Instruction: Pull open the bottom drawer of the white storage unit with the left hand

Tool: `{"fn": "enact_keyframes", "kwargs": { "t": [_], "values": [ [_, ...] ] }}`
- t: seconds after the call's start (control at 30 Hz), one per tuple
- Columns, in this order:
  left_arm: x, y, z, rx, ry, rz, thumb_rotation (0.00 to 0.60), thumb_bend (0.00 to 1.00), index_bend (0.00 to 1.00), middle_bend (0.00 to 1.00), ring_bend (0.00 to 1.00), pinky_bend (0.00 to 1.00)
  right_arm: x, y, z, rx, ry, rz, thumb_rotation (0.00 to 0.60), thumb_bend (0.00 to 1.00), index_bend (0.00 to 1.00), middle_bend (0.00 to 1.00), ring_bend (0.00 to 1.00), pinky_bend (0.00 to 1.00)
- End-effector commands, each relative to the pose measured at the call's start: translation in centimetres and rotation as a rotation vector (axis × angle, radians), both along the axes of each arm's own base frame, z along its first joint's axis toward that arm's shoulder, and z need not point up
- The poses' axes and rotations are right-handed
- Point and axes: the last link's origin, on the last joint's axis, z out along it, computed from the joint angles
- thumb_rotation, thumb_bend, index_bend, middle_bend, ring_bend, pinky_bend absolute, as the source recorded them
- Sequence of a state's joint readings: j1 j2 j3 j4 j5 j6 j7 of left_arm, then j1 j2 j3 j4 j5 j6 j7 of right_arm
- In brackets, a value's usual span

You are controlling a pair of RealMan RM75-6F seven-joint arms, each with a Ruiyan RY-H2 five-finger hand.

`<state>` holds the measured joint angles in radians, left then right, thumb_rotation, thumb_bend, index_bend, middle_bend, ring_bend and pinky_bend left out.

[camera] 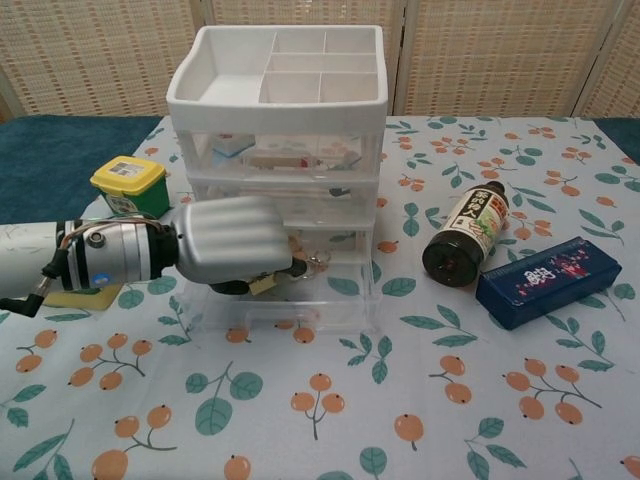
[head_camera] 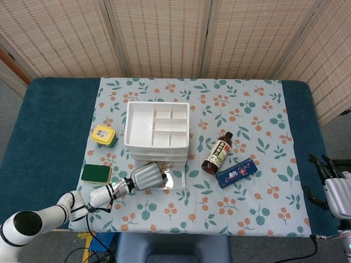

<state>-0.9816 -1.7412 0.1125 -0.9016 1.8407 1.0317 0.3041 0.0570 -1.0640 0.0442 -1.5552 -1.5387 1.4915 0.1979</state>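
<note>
My left hand [camera: 228, 244] is curled at the front of the bottom drawer [camera: 300, 300], fingers reaching into it and closing on the small things inside. The drawer stands partly out of the white unit [camera: 278, 120], near the table's front edge. A sponge [head_camera: 96, 173] and a yellow tub [camera: 128, 184] lie to my left, a bottle [camera: 467, 233] and a blue box [camera: 548, 280] to the right. My right hand [head_camera: 335, 189] hangs off the table's right edge, fingers apart, holding nothing.
</note>
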Motion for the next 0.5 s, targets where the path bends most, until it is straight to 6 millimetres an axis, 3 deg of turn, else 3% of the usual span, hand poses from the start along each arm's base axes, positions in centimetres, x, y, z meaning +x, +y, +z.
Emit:
{"fn": "enact_keyframes", "kwargs": {
  "t": [0.03, 0.5],
  "values": [
    [0.0, -0.1, 0.3, 0.004, -0.008, 0.0, 0.6, 0.28, 0.55, 0.98, 1.0, 1.0, 0.0, 0.0, 0.0, 0.0, 0.0, 0.001, 0.6, 0.41, 0.04, 0.18, 0.09, 0.2],
    [-0.3, -1.4, 4.2, 0.046, -0.119, 0.032, 0.6, 0.28, 0.55, 0.98, 1.0, 1.0, 0.0, -0.1, -0.1, 0.002, -0.008, 0.01, 0.6, 0.41, 0.04, 0.18, 0.09, 0.2]
  ]
}}
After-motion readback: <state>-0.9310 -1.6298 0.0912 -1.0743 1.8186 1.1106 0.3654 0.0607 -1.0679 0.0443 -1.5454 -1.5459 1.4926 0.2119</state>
